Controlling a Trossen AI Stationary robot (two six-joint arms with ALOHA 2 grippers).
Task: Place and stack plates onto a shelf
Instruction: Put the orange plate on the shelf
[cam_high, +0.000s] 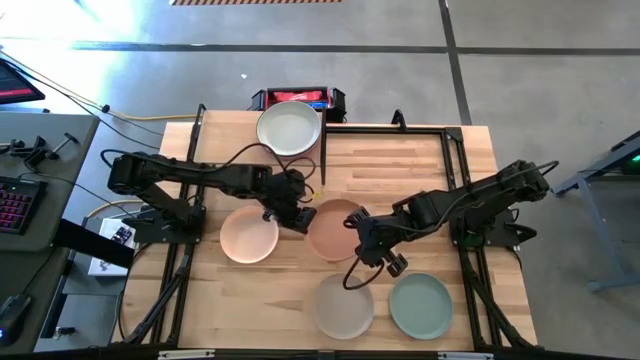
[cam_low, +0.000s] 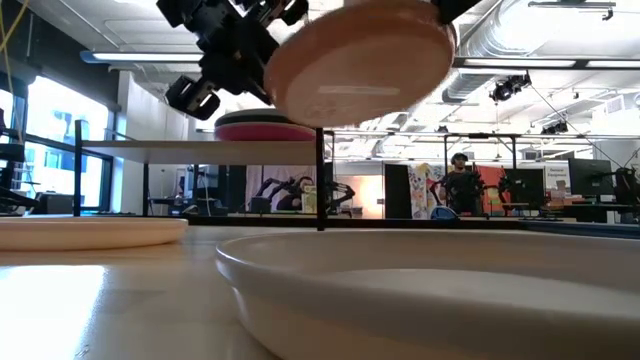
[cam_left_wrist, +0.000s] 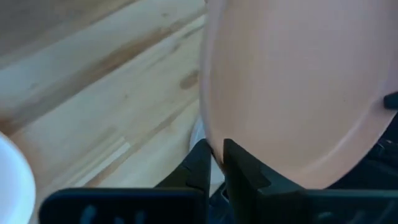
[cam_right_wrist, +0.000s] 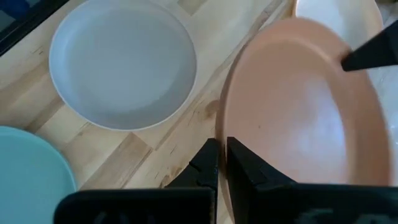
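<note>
A salmon plate (cam_high: 335, 232) hangs in the air over the table's middle, tilted in the low view (cam_low: 350, 60). My left gripper (cam_high: 298, 215) is shut on its left rim and my right gripper (cam_high: 362, 232) is shut on its right rim. The shelf (cam_low: 150, 150) stands raised at the far edge, just left of the middle. On it rests a stack of plates, off-white on top (cam_high: 289, 128), with a pink one (cam_low: 265, 130) showing from the side. A peach plate (cam_high: 248, 236), a beige plate (cam_high: 345, 305) and a sage green plate (cam_high: 421, 305) lie flat on the table. My left gripper pinches the salmon plate's rim (cam_left_wrist: 209, 134) between its two fingers, on the side toward the table's left. The fingers (cam_left_wrist: 199, 165) slant down from the left. The plate is lifted clear of the table. My right gripper pinches the opposite rim (cam_right_wrist: 227, 134) of the same plate between its two fingers (cam_right_wrist: 208, 163), slanting down from the table's right side. The plate hangs clear above the wood, tilted, held at both sides.
A thin dark upright post (cam_low: 320, 180) marks the shelf's right end. Black frame rails (cam_high: 455, 170) run along the table's far and right sides. A red and black box (cam_high: 300, 98) sits behind the shelf. Bare wood (cam_high: 400, 170) lies at the far right.
</note>
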